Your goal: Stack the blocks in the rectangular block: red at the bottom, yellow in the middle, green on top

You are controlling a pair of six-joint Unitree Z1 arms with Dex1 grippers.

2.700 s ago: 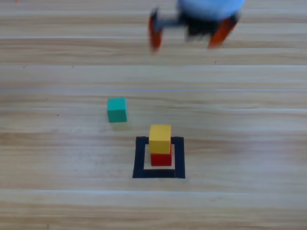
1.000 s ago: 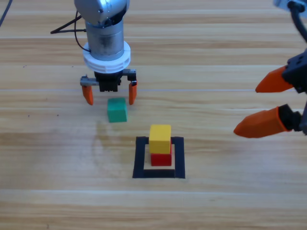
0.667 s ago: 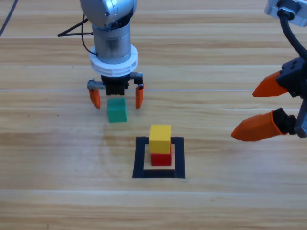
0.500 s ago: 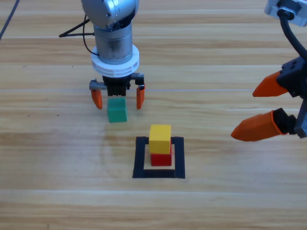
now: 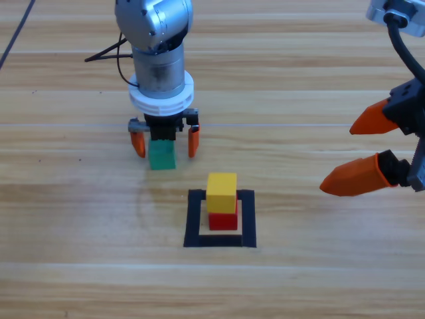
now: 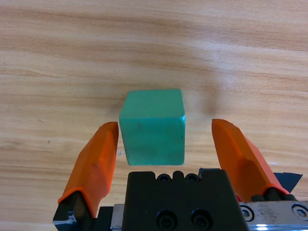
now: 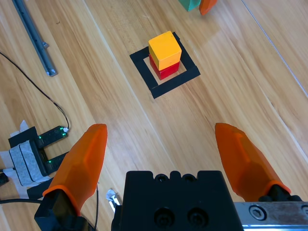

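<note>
While yellow (image 5: pixel 222 192) tops red (image 5: pixel 223 220), left hand (image 5: pixel 165 143) straddles green (image 5: pixel 161 155).

A: Left gripper (image 6: pixel 166 144)?
B: Orange jaws spread, either side of the small matte teal-green cube (image 6: pixel 153 126). Not touching.
A: Surface?
B: Light wooden table (image 6: pixel 154 48), cube resting on it.

The left arm (image 5: pixel 157 46) is a shiny grey metal cylinder trailing thin black cables. Its left gripper (image 6: pixel 168 153) has a black body with hex screws, apparently, and smooth, tapered orange jaws. The right gripper (image 5: pixel 372 149) has matching orange jaws and a black cable.
</note>
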